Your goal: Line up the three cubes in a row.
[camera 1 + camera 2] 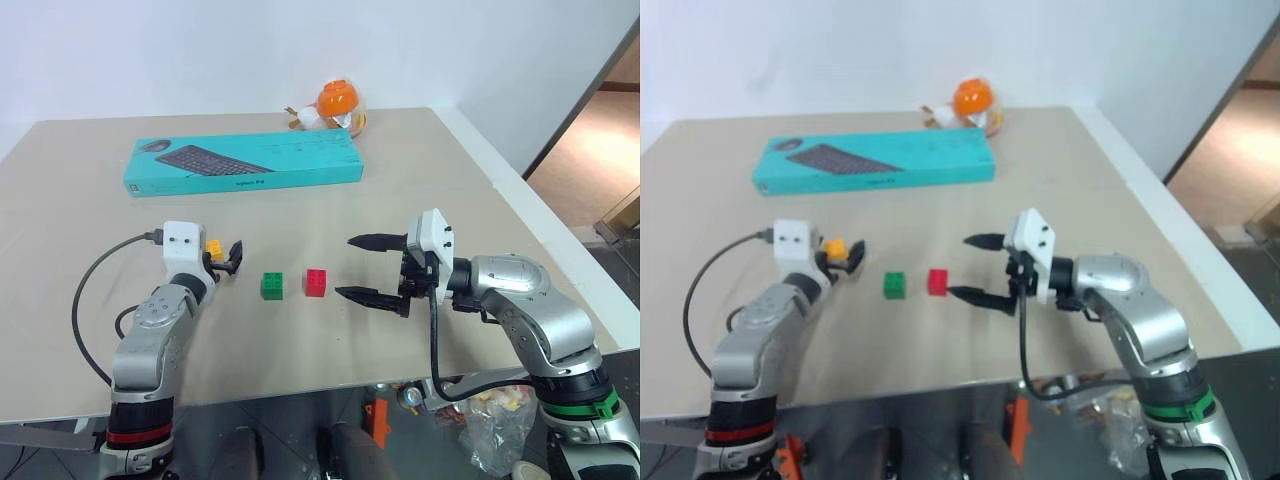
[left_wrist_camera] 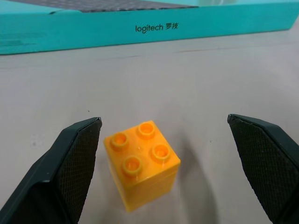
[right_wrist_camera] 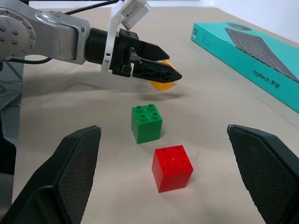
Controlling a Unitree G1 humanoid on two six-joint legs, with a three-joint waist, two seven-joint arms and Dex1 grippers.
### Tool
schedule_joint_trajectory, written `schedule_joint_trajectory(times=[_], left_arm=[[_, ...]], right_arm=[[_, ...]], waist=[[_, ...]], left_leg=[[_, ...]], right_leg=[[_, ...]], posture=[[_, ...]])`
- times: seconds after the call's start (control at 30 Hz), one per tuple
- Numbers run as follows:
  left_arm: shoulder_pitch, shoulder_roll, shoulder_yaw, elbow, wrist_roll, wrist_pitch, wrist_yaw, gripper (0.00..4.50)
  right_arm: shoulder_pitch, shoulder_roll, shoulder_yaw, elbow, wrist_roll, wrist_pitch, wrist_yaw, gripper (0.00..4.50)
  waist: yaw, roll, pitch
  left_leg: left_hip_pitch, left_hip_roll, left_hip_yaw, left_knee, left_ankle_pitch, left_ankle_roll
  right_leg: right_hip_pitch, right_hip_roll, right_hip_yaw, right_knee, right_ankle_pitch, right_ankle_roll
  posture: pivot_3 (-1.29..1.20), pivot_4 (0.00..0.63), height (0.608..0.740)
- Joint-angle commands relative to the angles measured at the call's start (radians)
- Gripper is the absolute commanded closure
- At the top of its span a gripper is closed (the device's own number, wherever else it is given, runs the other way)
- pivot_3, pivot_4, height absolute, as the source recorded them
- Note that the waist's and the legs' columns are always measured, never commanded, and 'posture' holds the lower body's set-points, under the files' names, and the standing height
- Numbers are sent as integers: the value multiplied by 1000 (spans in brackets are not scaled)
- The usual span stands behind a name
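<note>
3 cubes on the table (image 1: 80, 190). Yellow-orange cube (image 2: 141, 163) sits upright between the spread fingers of the left gripper (image 2: 163, 163), nearer 1 finger, not gripped. Green cube (image 1: 272, 285) and red cube (image 1: 316, 282) stand side by side, a small gap between them. Right gripper (image 1: 362, 267) just beside the red cube, fingers wide, empty. Teal keyboard box (image 1: 245, 164) lies well behind.

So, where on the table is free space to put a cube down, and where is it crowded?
Free: the wide strip between the teal box and the cubes, and the near table edge below them. Crowded: the row itself, where the open left gripper brackets the yellow cube, then the green cube, the red cube and the open right gripper.
</note>
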Motion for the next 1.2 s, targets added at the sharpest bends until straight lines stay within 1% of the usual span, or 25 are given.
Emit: schedule_joint_trajectory(times=[0.03,0.37,0.43,0.6,0.7,0.83,0.9,0.97,1.1,1.2], left_arm=[[-4,1,-5,-1,21,-10,29,32],[-27,-31,-16,48,6,8,34,32],[-28,-33,-16,60,10,-3,33,568],[-40,-18,-4,98,16,-32,27,2242],[-47,-3,6,121,15,-49,19,3167],[-51,30,25,150,2,-69,-8,3153],[-54,51,26,167,-16,-74,-52,3153],[-47,89,25,179,-47,-86,-135,3153],[-12,227,5,204,-85,-140,-358,3153],[11,323,-17,242,-84,-199,-492,3153]], right_arm=[[-1,-14,-38,-43,12,1,-8,0],[6,-23,-43,-52,16,10,-15,0],[4,-25,-44,-51,17,10,-15,0],[4,-30,-43,-50,16,10,-16,0],[2,-31,-41,-49,13,8,-16,0],[-1,-30,-38,-44,11,5,-14,0],[-3,-29,-36,-41,10,3,-12,0],[-4,-27,-32,-38,8,0,-11,0],[-8,-22,-26,-35,5,-3,-11,0],[-11,-20,-23,-32,3,-6,-10,0]], waist=[[0,0,0],[0,0,0],[0,0,0],[0,0,0],[0,0,0],[0,0,0],[0,0,0],[0,0,0],[-1,0,0],[-1,0,0]], left_leg=[[0,0,0,0,0,0],[0,0,0,0,0,0],[0,0,0,0,0,0],[0,0,0,0,0,0],[0,0,0,0,0,0],[0,0,0,0,0,0],[0,0,0,0,0,0],[0,0,0,0,0,0],[0,0,1,0,0,0],[0,0,2,-2,0,0]], right_leg=[[0,0,0,0,0,0],[0,0,0,0,0,0],[0,0,0,0,0,0],[0,0,0,0,0,0],[0,0,0,0,0,0],[0,0,0,0,0,0],[0,0,0,0,0,0],[0,0,-1,0,0,0],[-1,0,-1,0,0,0],[-2,0,-1,0,-1,-1]], posture=[[0,150,740],[0,150,740],[0,150,740],[0,150,740],[0,150,740],[0,150,740],[0,150,740],[0,150,740],[0,150,740],[0,150,740]])
